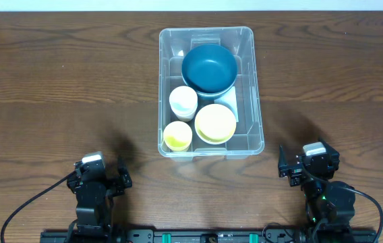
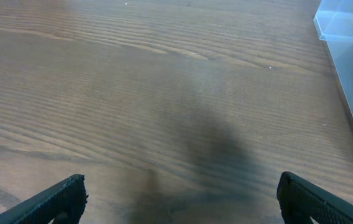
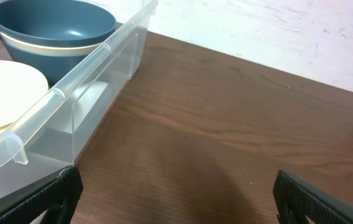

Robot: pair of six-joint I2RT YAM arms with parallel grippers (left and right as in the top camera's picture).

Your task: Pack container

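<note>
The surface [image 1: 56,81] is dark brown wood with a strong grain running left to right. Directly on it rests the container [image 1: 212,152], clear plastic, midway between the left and right edges and close to the far edge, its long sides running far to near.

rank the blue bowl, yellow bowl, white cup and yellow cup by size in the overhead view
1. blue bowl
2. yellow bowl
3. white cup and yellow cup, about alike, too close to rank
</note>
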